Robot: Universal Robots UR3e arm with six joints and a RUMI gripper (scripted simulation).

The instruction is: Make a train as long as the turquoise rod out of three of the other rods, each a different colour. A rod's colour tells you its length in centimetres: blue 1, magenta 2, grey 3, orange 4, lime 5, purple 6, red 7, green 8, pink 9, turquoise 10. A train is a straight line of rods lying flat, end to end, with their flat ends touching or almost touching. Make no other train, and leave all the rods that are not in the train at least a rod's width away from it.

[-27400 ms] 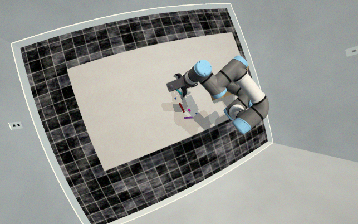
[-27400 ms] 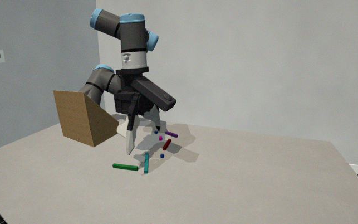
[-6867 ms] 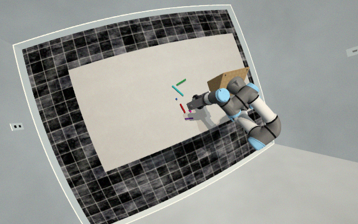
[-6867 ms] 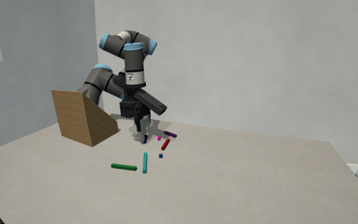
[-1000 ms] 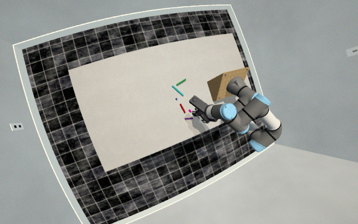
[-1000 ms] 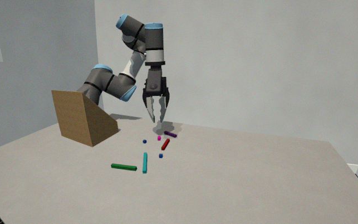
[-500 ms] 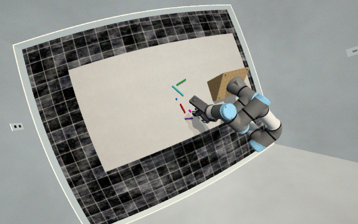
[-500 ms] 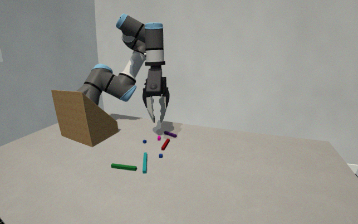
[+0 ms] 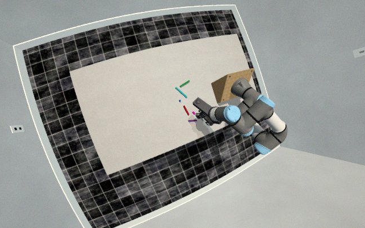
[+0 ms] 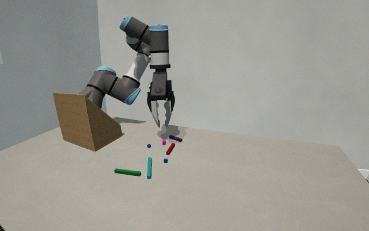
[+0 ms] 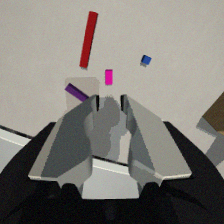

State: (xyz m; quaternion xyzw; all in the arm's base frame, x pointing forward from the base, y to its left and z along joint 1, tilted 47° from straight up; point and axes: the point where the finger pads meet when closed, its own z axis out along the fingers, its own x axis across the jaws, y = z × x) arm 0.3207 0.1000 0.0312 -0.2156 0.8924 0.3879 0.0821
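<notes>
The turquoise rod [image 9: 181, 92] [image 10: 149, 168] lies flat, with a green rod [image 9: 184, 83] [image 10: 127, 172] close beside it. A red rod [image 9: 185, 110] [image 10: 170, 149] [image 11: 88, 39], a short magenta rod [image 9: 193, 113] [image 10: 163, 142] [image 11: 108, 77] and a purple rod [image 9: 192, 121] [image 10: 175, 138] [image 11: 76, 92] lie apart near the gripper. One blue cube [image 10: 148, 146] [image 11: 145, 60] lies near the magenta rod, another blue cube [image 9: 179, 100] [image 10: 165, 160] lies beside the red rod. My gripper [image 9: 197, 114] [image 10: 162, 125] [image 11: 109, 96] hangs above the table just behind the magenta rod, fingers nearly together with nothing between them.
A brown wedge-shaped block [image 9: 229, 85] [image 10: 80, 123] [image 11: 215, 120] stands on the table beside the arm's base. The table's far edge runs just behind the gripper.
</notes>
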